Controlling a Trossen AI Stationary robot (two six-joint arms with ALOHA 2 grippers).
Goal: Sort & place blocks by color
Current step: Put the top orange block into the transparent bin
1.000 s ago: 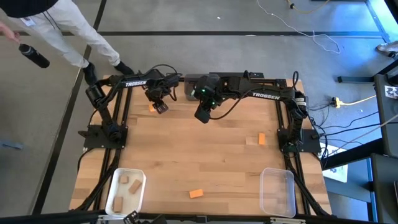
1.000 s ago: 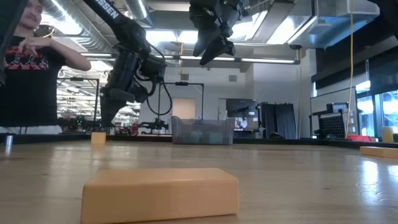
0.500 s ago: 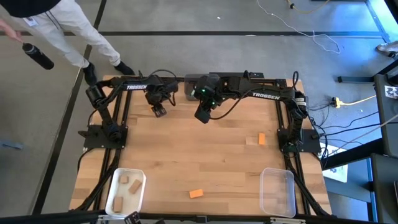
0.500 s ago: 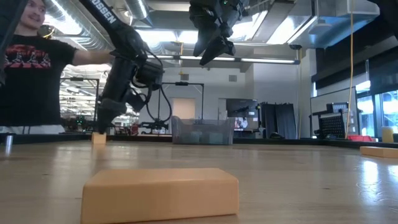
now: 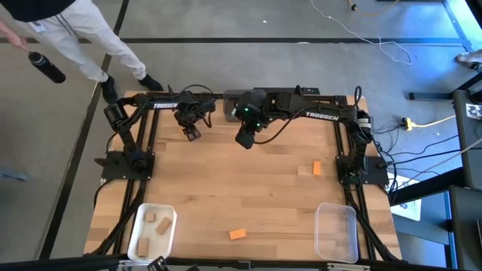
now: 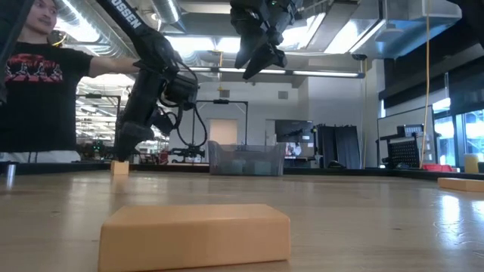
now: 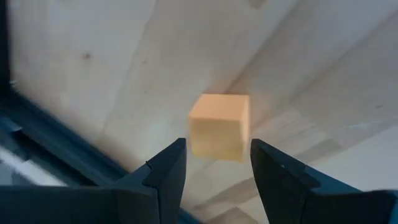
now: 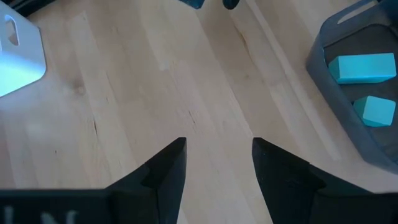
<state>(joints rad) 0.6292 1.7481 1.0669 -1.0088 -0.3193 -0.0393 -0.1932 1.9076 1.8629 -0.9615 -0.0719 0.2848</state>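
Note:
An orange block [image 7: 219, 126] lies on the wood near the table's far left corner. My left gripper [image 7: 217, 144] is open and points down just above it, one finger to each side, not touching. In the low view the left gripper [image 6: 121, 153] hovers over the block [image 6: 119, 168]; in the high view the left gripper [image 5: 191, 134] hides the block. My right gripper [image 5: 245, 141] is open and empty, held high [image 6: 261, 60] beside the dark grey bin [image 5: 237, 98]. Two teal blocks [image 8: 360, 67] lie in that bin.
An orange block [image 5: 317, 168] lies right of centre, another orange block [image 5: 237, 234] near the near edge. A white bin [image 5: 153, 229] with tan blocks sits near left, a clear bin [image 5: 336, 231] near right. A person [image 6: 38, 83] stands beyond the far left corner.
My left gripper has moved down and toward the table's left, coming over the orange block at the far left, its fingers staying open. The block has not moved. The person beyond the corner has shifted an arm.

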